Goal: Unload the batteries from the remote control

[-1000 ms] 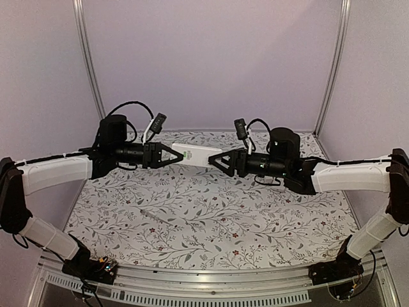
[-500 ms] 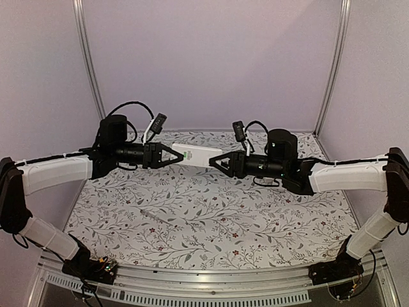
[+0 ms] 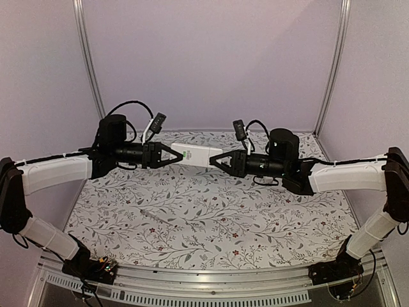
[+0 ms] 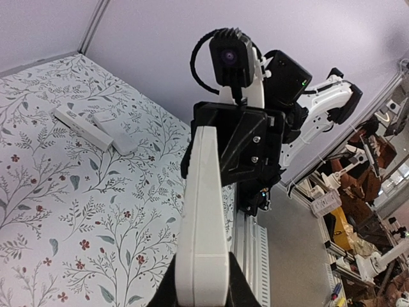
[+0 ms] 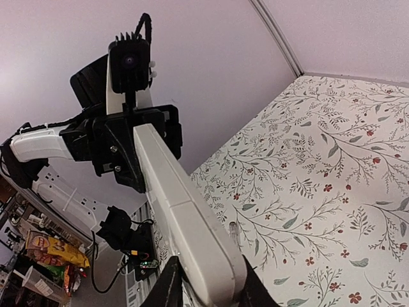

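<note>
**Remote control held between two end effectors above the middle of the worktop**

The white remote control point(image 3: 197, 155) is held in the air, roughly level, high over the middle of the floral worktop point(image 3: 204, 224), well away from its far edge. Its left end is clamped by the left end effector point(image 3: 174, 155). Its right end is gripped between the closed fingers of the right end effector point(image 3: 217, 160). A small green mark is seen on the remote's upper face near the left grip. The batteries themselves cannot be made out.

Both arms are stretched inward from the near corners, and each forearm crosses above a side edge of the worktop. A wide stretch of patterned surface is seen between the held remote and the metal rail point(image 3: 211, 281) along the near edge. The far edge and both side edges are bounded by plain walls.

In the left wrist view, a long white slab point(image 4: 80, 128) and a shorter white piece point(image 4: 115, 139) lie flat just beside each other toward the far right corner. In the right wrist view, a small pale object point(image 5: 233, 228) rests on the worktop, too small to identify.
</note>
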Available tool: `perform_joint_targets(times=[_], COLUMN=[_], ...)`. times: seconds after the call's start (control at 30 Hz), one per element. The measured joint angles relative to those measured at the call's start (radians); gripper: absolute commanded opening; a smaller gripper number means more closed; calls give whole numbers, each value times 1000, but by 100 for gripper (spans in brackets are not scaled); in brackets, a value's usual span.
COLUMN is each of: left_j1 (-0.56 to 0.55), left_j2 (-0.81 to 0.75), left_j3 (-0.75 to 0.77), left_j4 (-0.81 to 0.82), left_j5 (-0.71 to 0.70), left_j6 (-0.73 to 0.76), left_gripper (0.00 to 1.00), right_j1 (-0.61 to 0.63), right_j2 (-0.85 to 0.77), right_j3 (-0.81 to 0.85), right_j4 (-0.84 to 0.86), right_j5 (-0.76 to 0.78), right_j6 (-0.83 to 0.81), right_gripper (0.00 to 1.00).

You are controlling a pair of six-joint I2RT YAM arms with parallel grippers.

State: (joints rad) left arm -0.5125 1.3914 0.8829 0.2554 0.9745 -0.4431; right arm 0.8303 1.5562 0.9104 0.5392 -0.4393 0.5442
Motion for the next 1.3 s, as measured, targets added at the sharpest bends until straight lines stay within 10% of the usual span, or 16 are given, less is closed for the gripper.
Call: perform_joint_targets(times=[0.57, 1.3], left_j1=[-11, -14], left_j2=[0, 0], left_j3=[0, 0], left_j4=[-8, -21], left_j5=[6, -24], left_j6=[5, 9], left_gripper=[0, 0], right_j1=[-4, -11], right_j2=[-31, -82], right_j3=[-55, -74], right_j4=[36, 19], right_j5=[17, 56], right_j6=[13, 14], right_gripper=[39, 16])
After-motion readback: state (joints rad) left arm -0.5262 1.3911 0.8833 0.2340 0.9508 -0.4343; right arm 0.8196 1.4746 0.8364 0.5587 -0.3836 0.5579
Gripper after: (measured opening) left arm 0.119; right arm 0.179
